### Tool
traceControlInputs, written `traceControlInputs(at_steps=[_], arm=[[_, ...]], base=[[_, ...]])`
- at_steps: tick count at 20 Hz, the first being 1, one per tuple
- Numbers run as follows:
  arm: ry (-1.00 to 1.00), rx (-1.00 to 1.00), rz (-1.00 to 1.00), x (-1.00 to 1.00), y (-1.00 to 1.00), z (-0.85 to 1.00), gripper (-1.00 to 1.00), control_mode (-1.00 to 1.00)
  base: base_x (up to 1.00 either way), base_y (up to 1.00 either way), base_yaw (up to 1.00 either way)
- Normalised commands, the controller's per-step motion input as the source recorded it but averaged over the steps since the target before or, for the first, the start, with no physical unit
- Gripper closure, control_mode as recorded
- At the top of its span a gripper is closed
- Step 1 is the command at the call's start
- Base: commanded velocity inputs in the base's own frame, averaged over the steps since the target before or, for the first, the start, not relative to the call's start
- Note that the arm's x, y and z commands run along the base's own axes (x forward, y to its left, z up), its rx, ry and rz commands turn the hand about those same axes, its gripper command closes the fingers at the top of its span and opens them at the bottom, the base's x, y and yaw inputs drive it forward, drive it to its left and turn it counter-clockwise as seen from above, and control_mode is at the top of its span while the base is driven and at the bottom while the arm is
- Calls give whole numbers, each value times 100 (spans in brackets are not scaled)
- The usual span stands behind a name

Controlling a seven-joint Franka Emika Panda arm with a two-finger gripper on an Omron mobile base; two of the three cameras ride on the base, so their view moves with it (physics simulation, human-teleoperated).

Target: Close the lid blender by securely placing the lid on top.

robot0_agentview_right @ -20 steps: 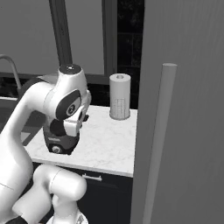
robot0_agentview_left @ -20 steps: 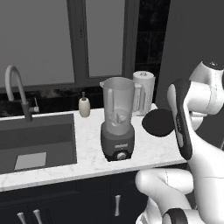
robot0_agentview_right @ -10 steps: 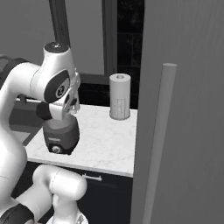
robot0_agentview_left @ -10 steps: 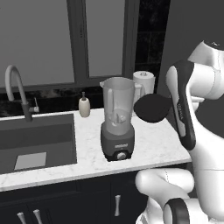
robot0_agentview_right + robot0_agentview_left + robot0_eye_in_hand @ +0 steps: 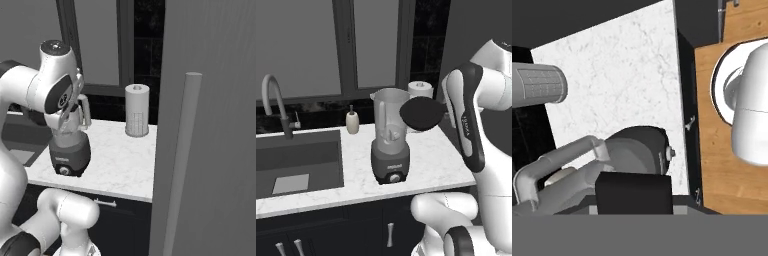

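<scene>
Lid (image 5: 422, 113) hangs in the air, pinched by the gripper (image 5: 634, 194) with its jaws closed on it, tilted on edge beside the blender's (image 5: 389, 140) open rim and just above it. Below the gripper lies a white marble counter (image 5: 431, 160); the blender stands near its front edge. Beyond it, a white canister (image 5: 137, 110) sits by the dark back wall, with bare marble between. Farther off, a sink (image 5: 298, 162) and faucet (image 5: 278, 102) stand under the window (image 5: 331, 47).
</scene>
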Motion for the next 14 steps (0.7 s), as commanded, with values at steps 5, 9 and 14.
traceControlInputs(at_steps=[5,9,14], arm=[[0,16,-7,16,13,15,100,-100],[0,16,-8,16,15,17,100,-100],[0,8,-10,16,29,22,100,-100]], base=[[0,0,0],[0,0,0],[0,0,0]])
